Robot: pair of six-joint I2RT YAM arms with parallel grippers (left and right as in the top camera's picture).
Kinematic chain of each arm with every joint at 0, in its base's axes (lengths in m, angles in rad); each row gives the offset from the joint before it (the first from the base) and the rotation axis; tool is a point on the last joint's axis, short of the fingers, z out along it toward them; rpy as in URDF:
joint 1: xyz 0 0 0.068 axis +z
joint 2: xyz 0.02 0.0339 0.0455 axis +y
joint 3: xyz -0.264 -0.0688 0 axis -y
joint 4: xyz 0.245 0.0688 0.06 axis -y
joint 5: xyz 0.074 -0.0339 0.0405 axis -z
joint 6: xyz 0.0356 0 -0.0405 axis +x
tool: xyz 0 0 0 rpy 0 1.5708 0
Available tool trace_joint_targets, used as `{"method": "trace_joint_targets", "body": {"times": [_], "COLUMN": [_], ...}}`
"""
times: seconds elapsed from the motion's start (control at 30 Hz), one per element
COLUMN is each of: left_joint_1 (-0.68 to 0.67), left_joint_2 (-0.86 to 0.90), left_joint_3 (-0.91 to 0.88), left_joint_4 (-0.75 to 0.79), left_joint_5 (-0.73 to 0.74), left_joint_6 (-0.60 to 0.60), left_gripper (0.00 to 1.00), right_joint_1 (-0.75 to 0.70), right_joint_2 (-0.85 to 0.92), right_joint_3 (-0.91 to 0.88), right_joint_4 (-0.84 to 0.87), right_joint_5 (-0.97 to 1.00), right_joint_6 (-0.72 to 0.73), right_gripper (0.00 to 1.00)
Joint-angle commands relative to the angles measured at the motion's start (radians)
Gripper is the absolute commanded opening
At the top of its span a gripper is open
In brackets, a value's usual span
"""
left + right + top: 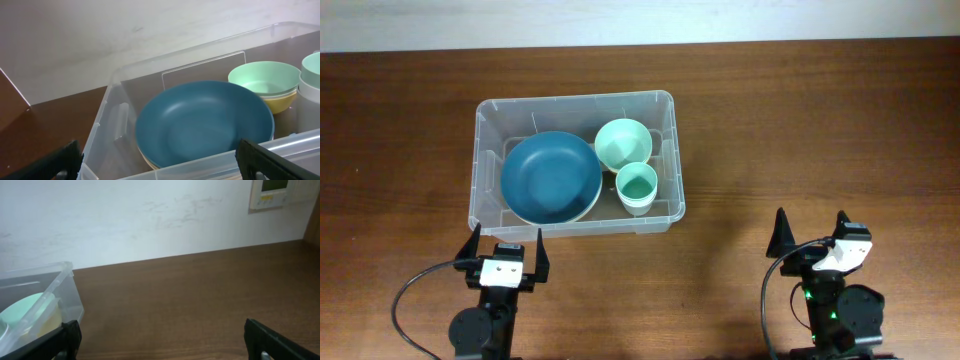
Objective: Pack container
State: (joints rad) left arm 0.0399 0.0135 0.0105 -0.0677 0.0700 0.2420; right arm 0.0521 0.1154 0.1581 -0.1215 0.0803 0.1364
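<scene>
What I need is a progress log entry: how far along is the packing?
Done: the container holds a blue plate, a mint bowl nested in a yellow bowl, and a mint cup. In hand: nothing; the left gripper and right gripper are open and empty, outside it. Left: no unpacked item is visible, so packing looks about finished.

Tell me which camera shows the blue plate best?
The overhead view: the blue plate shows whole, lying in the left of the container. The left wrist view shows the plate closer, its near edge behind the container wall. The right wrist view misses it.
</scene>
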Motion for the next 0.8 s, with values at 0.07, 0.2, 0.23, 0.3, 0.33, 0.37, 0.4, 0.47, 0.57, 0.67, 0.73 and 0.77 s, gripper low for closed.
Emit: {"method": "trace_joint_targets", "body": {"times": [0.07,0.2,0.23,0.3,0.33,0.37,0.4,0.47,0.57,0.67,0.73,0.77], "left_joint_1": [0.004,0.004,0.004,0.004,0.004,0.004,0.004,0.004,0.004,0.004,0.004,0.004], "left_joint_2": [-0.008,-0.008,-0.008,-0.008,-0.008,-0.008,-0.008,-0.008,-0.008,-0.008,-0.008,-0.008], "left_joint_3": [-0.002,-0.002,-0.002,-0.002,-0.002,-0.002,-0.002,-0.002,-0.002,-0.002,-0.002,-0.002], "left_joint_4": [-0.008,-0.008,-0.008,-0.008,-0.008,-0.008,-0.008,-0.008,-0.008,-0.008,-0.008,-0.008], "left_joint_5": [-0.008,-0.007,-0.008,-0.007,-0.007,-0.007,-0.008,-0.008,-0.007,-0.008,-0.008,-0.007], "left_joint_6": [-0.006,-0.006,-0.006,-0.006,-0.006,-0.006,-0.006,-0.006,-0.006,-0.006,-0.006,-0.006], "left_gripper": [1.0,1.0,1.0,1.0,1.0,1.0,1.0,1.0,1.0,1.0,1.0,1.0], "right_joint_1": [-0.006,-0.007,-0.007,-0.007,-0.007,-0.007,-0.007,-0.007,-0.005,0.006,0.024,0.032], "right_joint_2": [-0.102,-0.112,-0.112,-0.112,-0.112,-0.112,-0.112,-0.112,-0.112,-0.112,-0.112,-0.112], "right_joint_3": [-0.055,-0.076,-0.08,-0.092,-0.101,-0.11,-0.121,-0.142,-0.147,-0.147,-0.147,-0.147], "right_joint_4": [0.006,0.018,0.018,0.018,0.018,0.018,0.017,0.018,0.03,0.031,0.032,0.032], "right_joint_5": [-0.033,-0.036,-0.036,-0.037,-0.037,-0.036,-0.036,-0.04,-0.059,-0.076,-0.077,-0.077], "right_joint_6": [-0.018,-0.021,-0.021,-0.021,-0.021,-0.021,-0.021,-0.021,-0.033,-0.08,-0.127,-0.149], "right_gripper": [0.98,0.99,0.99,0.99,0.99,0.99,0.99,0.99,0.99,0.99,0.99,0.99]}}
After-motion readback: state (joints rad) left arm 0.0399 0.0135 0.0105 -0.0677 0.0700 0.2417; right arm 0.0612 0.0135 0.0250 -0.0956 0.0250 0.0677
